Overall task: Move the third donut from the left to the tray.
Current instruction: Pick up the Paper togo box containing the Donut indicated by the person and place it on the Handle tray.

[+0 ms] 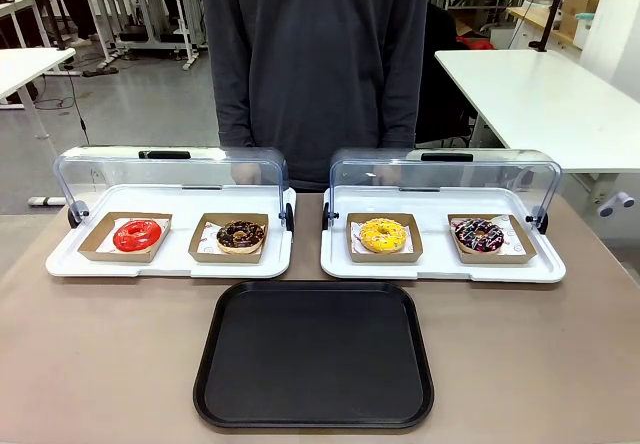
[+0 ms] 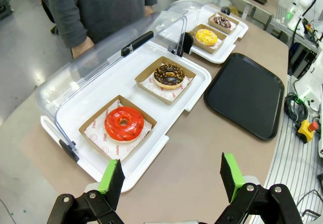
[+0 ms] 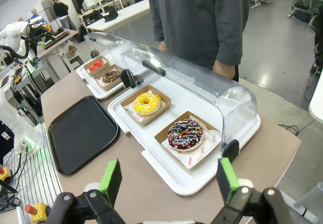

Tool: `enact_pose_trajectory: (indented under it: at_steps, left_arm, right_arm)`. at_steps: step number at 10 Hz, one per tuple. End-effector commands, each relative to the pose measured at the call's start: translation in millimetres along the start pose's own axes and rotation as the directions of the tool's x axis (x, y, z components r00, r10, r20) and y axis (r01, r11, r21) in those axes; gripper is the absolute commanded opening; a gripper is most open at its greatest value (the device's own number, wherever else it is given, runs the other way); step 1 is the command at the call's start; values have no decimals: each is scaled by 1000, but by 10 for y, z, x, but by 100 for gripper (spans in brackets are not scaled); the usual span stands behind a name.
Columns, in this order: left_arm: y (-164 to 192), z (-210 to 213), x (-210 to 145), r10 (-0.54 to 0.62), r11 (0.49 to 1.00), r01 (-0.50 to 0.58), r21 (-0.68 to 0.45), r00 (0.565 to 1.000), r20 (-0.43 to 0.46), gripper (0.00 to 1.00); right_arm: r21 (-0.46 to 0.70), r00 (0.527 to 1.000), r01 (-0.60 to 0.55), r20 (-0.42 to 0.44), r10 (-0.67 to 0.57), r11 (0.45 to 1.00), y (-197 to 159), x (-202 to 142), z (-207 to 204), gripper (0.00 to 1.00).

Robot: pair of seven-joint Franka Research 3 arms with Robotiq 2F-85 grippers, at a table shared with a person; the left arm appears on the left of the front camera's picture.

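Note:
The yellow-iced third donut from the left (image 1: 383,234) sits in its brown cardboard holder on the right white display tray, lid raised. It also appears far off in the left wrist view as the yellow donut (image 2: 206,36) and closer in the right wrist view as the yellow donut (image 3: 147,103). The black tray (image 1: 315,356) lies bare at the table's near middle, seen too as the tray (image 2: 247,93) and the tray (image 3: 82,131). My left gripper (image 2: 171,176) is open above the near table edge by the red donut. My right gripper (image 3: 166,178) is open, short of the sprinkled chocolate donut.
A red donut (image 1: 137,235) and a chocolate donut (image 1: 240,235) sit on the left display tray (image 1: 60,264). A chocolate sprinkled donut (image 1: 479,234) shares the right display tray (image 1: 440,270). Clear domed lids stand open behind. A person (image 1: 315,54) stands at the far edge.

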State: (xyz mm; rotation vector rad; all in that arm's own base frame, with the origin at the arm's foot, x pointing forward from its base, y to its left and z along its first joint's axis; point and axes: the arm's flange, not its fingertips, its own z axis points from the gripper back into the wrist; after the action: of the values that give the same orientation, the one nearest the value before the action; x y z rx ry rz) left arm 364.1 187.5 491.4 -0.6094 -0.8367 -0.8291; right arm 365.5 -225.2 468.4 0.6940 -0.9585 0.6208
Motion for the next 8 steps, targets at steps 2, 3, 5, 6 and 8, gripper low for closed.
enact_pose_trajectory:
  at_steps: [2,3,5,6,8]
  left_arm:
    - [-13,10,16,5,1000,-5,-6,1000,2,100]
    - [-13,10,16,5,1000,-5,-6,1000,2,100]
    - [-13,10,16,5,1000,-5,-6,1000,2,100]
    - [-13,10,16,5,1000,-5,-6,1000,2,100]
    - [-13,10,16,5,1000,-5,-6,1000,2,100]
  right_arm:
    - [-1,1000,-15,27,15,1000,-29,25,-11,100]
    - [-1,1000,-15,27,15,1000,-29,25,-11,100]
    - [-1,1000,-15,27,15,1000,-29,25,-11,100]
    - [-1,1000,-15,27,15,1000,-29,25,-11,100]
    - [-1,1000,-15,27,15,1000,-29,25,-11,100]
